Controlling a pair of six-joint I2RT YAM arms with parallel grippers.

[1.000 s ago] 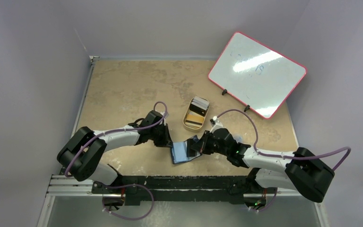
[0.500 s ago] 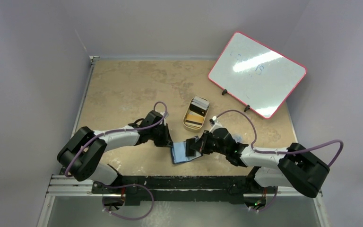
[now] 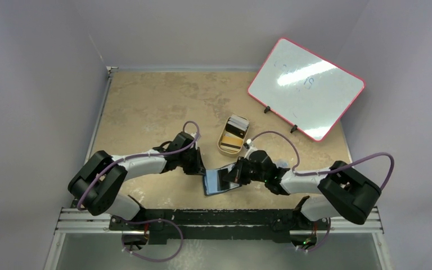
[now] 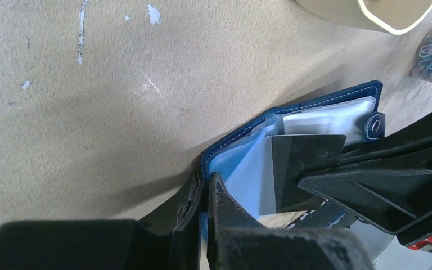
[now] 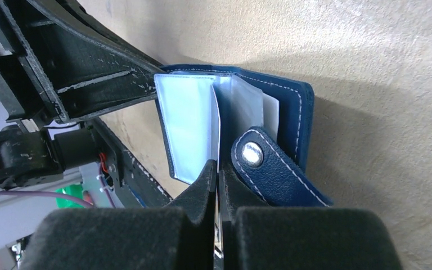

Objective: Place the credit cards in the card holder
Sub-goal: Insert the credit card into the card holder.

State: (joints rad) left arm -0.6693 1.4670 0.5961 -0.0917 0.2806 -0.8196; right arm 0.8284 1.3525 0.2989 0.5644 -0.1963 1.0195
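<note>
Right gripper (image 5: 216, 169) has its jaws closed, pinching one card (image 4: 301, 163) by its near end. The card runs straight out from the fingertips, its far end in among the clear sleeves of the wallet (image 3: 214, 183). Left gripper (image 4: 205, 188) is closed too, clamped on the wallet's left edge. Wallet is open at the near edge of the table (image 3: 146, 107), between the two grippers, long axis roughly left-right. Snap tab (image 5: 253, 153) is just beside the right fingertips. Card is edge-on in the right wrist view, a thin pale line; its dark face shows in the left wrist view. Can't tell how deep it sits in a sleeve. Gripped end hidden by fingers. More cards (image 3: 236, 132) sit in a tan tray (image 3: 220, 147) just behind the wallet. Whiteboard (image 3: 306, 87) back right.
</note>
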